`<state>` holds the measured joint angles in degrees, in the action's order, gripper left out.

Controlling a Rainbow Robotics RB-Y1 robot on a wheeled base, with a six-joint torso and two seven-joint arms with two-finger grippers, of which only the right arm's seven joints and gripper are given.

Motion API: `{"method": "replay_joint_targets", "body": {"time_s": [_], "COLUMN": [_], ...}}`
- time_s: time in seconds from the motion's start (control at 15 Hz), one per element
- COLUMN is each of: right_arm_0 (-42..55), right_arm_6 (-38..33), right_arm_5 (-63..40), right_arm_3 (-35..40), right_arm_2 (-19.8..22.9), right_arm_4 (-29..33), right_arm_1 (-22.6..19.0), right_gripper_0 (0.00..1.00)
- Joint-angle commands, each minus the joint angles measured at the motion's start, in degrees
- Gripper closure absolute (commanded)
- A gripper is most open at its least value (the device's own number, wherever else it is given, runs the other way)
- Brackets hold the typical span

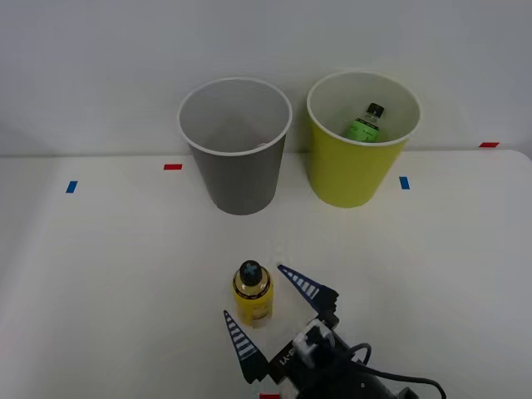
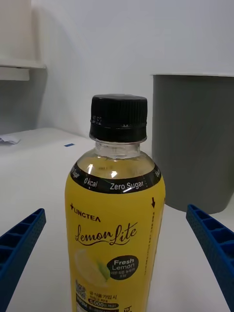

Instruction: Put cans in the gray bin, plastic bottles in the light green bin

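Standing upright on the white table (image 1: 108, 274), the yellow Lemon Lite bottle (image 1: 252, 297) sits near the front edge of the front view, at about six o'clock from the gray bin (image 1: 237, 158). Its black cap (image 2: 118, 118) is screwed on, and the yellow label reads "Zero Sugar" on a dark band just below the clear neck. The right hand (image 1: 270, 314) is spread open around the bottle, with one blue ribbed finger (image 1: 241, 341) at roughly seven o'clock of the bottle and the other at roughly three o'clock; neither finger touches it, and in the wrist view a gap of bare table shows on each side of the bottle. The gray bin stands at the far side of the table with its white rim up and a pale inside. Just beside it, at its three o'clock, stands the light green bin (image 1: 353, 170), apart from it by a narrow gap. Inside the light green bin lies the clear bottle with a green label (image 1: 366, 123), tilted, its dark cap pointing toward one o'clock. Small blue and red tape marks (image 1: 172, 166) dot the table around the bins.
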<state>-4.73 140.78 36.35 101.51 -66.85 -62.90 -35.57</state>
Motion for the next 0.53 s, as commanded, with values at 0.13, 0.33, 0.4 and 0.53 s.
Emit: {"method": "replay_joint_targets", "body": {"time_s": [0.13,0.33,0.4,0.53], "right_arm_0": [-1.95,-2.04,-2.04,-2.13], "right_arm_6": [0.29,0.55,0.55,0.55], "right_arm_5": [-0.67,-1.81,-1.81,-1.99], "right_arm_3": [-3.34,-3.34,-3.25,-3.34], "right_arm_2": [0.5,1.9,2.17,2.43], "right_arm_4": [-2.85,-2.93,-2.93,-2.93], "right_arm_1": [3.67,4.72,4.72,4.81], "right_gripper_0": [0.0,0.0,0.0,0.0]}}
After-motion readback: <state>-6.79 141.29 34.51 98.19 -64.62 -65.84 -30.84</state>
